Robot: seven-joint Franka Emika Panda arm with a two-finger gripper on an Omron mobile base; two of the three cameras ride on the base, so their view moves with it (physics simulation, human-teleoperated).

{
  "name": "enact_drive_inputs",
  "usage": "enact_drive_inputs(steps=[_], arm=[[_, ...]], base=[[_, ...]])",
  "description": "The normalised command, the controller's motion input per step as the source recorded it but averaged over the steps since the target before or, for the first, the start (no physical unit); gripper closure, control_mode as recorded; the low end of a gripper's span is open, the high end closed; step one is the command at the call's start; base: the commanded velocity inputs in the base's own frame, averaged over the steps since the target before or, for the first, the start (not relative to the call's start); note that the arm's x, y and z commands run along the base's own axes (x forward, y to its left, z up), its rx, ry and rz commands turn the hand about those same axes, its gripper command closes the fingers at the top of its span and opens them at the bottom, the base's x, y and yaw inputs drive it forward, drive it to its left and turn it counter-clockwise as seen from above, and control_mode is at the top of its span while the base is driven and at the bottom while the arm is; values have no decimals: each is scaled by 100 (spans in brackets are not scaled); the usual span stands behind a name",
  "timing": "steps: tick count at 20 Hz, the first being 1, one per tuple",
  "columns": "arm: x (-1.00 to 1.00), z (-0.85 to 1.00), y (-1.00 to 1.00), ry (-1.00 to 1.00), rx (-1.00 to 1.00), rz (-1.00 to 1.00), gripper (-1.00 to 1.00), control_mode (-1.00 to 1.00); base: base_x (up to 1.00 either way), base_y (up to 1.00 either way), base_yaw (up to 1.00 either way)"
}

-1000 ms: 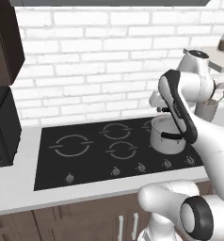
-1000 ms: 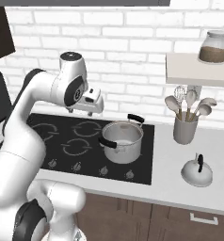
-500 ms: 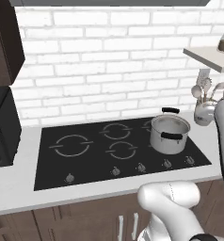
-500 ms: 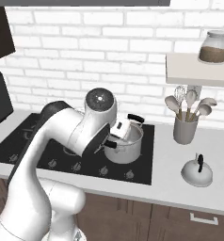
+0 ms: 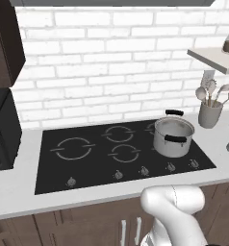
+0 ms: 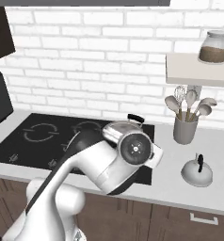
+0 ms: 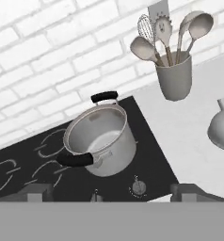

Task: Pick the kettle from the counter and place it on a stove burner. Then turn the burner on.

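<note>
The gripper (image 7: 109,194) stood with jaws apart, holding nothing. The pot (image 7: 100,140) sat just ahead; the kettle (image 7: 223,129) lay right. No legible markings appeared.

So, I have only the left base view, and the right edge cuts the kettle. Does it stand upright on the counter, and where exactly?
Observer: Yes. In the right base view the kettle stands upright on the counter, right of the cooktop and in front of the utensil cup, apart from it.
Operator: And the pincer, is it open?
Observer: Open. In the hand view the pincer has its tips wide apart, with nothing between them.
Operator: Does it point at the kettle?
Observer: Not quite. The hand view has the pot in its middle and the kettle at its right edge.
</note>
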Motion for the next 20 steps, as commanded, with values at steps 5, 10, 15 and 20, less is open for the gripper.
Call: enact_drive_inputs(steps=[5, 10, 15, 20], arm=[[2, -2, -95, 0, 2, 0, -100, -100], [73, -10, -100, 37, 5, 0, -100, -100], [61, -34, -99, 53, 0, 0, -100, -100], [5, -43, -53, 22, -2, 2, -100, -100]], base=[[0, 0, 0], [0, 0, 0], [0, 0, 0], [0, 0, 0]])
